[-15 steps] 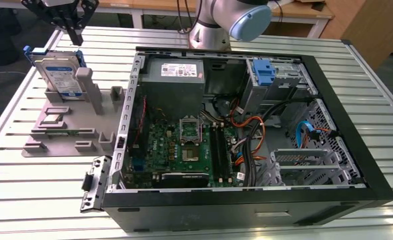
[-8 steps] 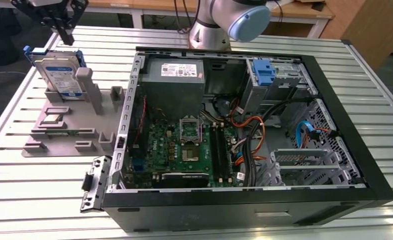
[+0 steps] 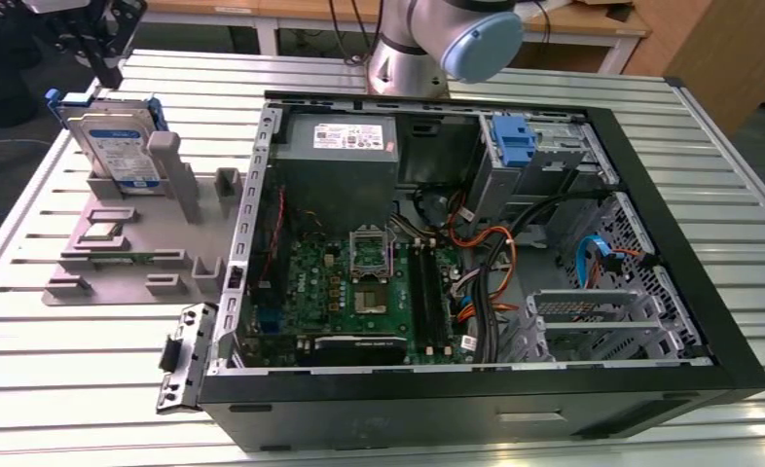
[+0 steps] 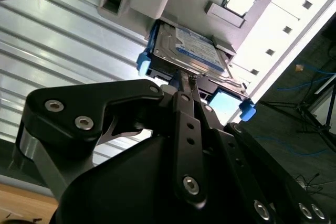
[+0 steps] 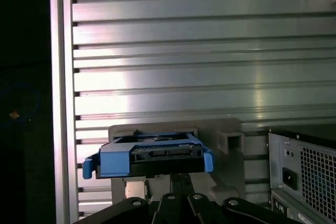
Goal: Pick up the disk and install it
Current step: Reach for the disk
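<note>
The disk (image 3: 113, 146) stands on end in the grey fixture (image 3: 136, 265) at the table's (image 3: 45, 350) far corner, exterior view's left. The gripper (image 3: 105, 70) hangs directly above it; we cannot tell its grip state.

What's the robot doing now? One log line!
tool: by disk | disk: upright in grey stand | computer case: open | installed: no

Robotics lab: slatted aluminium workbench (image 3: 84, 360), opened computer case (image 3: 487, 401), robot arm (image 3: 451, 39).
</note>
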Robot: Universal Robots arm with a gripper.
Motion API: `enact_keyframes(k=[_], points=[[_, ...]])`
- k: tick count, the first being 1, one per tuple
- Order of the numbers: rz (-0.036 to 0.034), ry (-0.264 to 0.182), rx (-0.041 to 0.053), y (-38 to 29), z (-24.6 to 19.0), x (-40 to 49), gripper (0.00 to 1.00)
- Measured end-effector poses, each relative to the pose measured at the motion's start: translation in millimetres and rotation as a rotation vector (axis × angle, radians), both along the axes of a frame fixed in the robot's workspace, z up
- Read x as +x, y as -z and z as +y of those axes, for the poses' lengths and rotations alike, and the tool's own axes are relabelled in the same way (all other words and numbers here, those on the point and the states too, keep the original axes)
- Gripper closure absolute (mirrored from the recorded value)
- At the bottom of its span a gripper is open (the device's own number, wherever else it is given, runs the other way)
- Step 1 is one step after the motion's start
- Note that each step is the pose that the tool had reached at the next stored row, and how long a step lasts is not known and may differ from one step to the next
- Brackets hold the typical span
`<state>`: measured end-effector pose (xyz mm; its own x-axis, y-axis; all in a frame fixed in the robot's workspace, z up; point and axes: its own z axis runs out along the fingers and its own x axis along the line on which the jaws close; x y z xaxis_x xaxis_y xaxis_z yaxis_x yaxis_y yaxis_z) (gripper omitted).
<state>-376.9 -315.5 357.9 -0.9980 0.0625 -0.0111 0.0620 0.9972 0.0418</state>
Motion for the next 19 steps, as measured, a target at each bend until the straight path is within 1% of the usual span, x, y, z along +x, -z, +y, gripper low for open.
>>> enact_keyframes(k=[4, 8, 9, 14, 19], points=[[0.0000, -0.006, -0.0032, 2.0, 2.8, -5.5, 0.89], [0.0000, -0.008, -0.0054, 3.9, 3.5, -15.1, 0.89], [0.0001, -0.009, -0.0060, 4.2, 3.5, -16.3, 0.89], [0.0001, -0.017, -0.0145, 5.5, 3.5, -17.0, 0.89], [0.0002, -0.019, -0.0146, 5.5, 3.5, -16.9, 0.89]])
